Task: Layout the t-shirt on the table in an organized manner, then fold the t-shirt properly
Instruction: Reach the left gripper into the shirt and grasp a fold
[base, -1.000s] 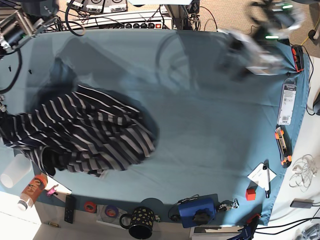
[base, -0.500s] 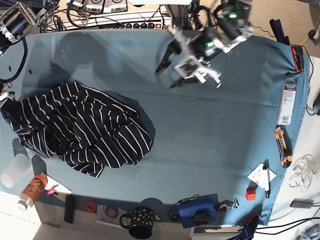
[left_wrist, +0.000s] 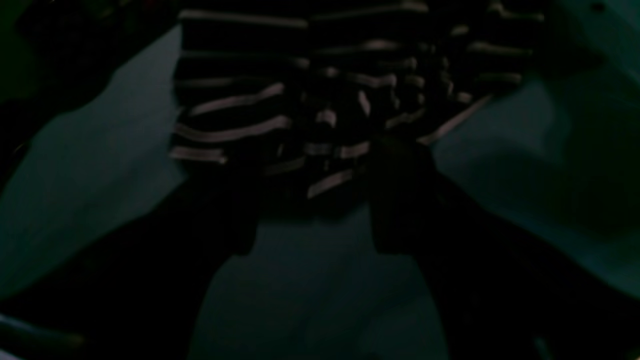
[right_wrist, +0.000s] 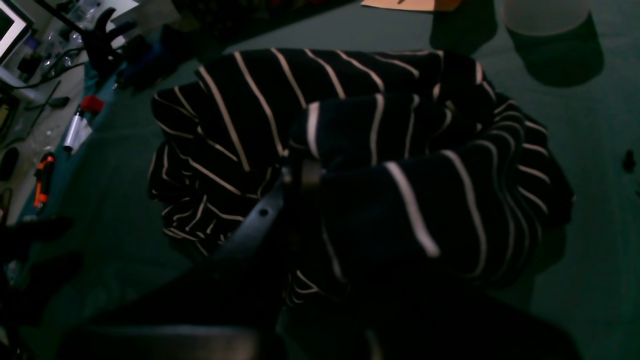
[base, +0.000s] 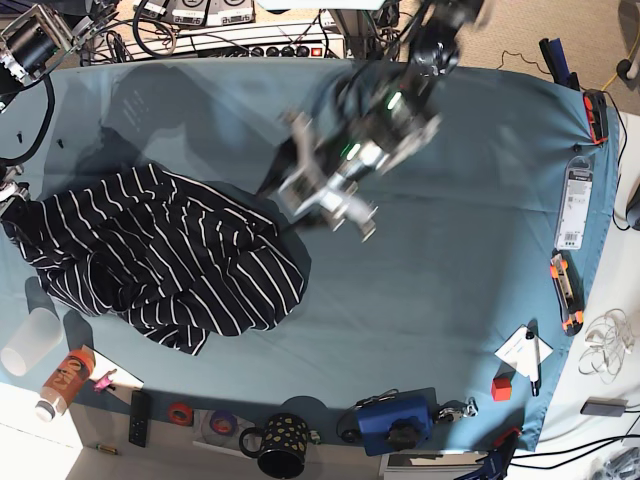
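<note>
The left gripper (left_wrist: 312, 235) hangs with fingers spread, the t-shirt (base: 160, 260) hem just ahead, bare table (base: 450, 260) behind. The right gripper (right_wrist: 300, 200) is clamped on the t-shirt's far edge.

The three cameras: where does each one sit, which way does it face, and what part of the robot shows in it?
Base: overhead, looking straight down on the table; left arm reaches toward the t-shirt.
Left wrist: well above the table, facing the shirt's edge; two dark fingers of the open left gripper frame it.
Right wrist: close above the bunched shirt; right gripper shut on the fabric.
Shared: all three show the striped t-shirt on the teal cloth.
</note>
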